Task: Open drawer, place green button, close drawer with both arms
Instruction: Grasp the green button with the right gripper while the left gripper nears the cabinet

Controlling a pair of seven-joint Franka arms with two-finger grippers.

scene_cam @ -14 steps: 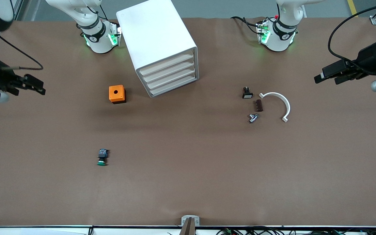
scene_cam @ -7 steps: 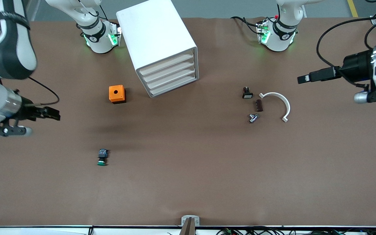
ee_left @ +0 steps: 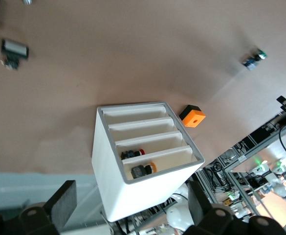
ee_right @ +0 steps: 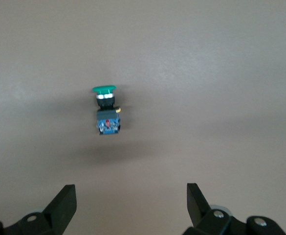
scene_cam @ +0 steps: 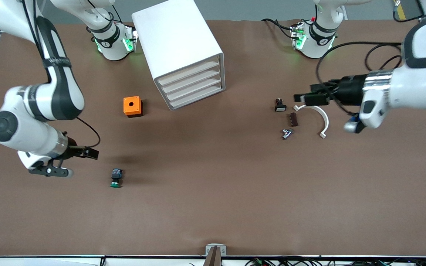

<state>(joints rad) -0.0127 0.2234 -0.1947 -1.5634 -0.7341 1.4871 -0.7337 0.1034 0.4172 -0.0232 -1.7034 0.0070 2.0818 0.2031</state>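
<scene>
The white cabinet (scene_cam: 178, 48) stands near the robots' bases, and its lowest drawer (scene_cam: 197, 96) sits flush with the three above it. The green-capped button (scene_cam: 115, 178) lies on its side on the brown table, nearer the front camera than the orange cube. My right gripper (scene_cam: 91, 153) hovers beside the button, toward the right arm's end, open and empty. In the right wrist view the button (ee_right: 106, 112) lies ahead of the open right gripper (ee_right: 131, 203). My left gripper (scene_cam: 303, 98) is open over the white curved piece. The left wrist view shows the left gripper (ee_left: 131, 205) facing the cabinet (ee_left: 133, 161).
An orange cube with a hole (scene_cam: 132, 106) sits beside the cabinet. Toward the left arm's end lie a black switch (scene_cam: 280, 106), a brown piece (scene_cam: 293, 119), a metal part (scene_cam: 287, 133) and a white curved piece (scene_cam: 318, 116). Small parts show inside two of the cabinet's drawers.
Both arms have swung in over the table. The right gripper came down close to the button; the left gripper moved from the table's end to over the curved piece. Both stayed open.
</scene>
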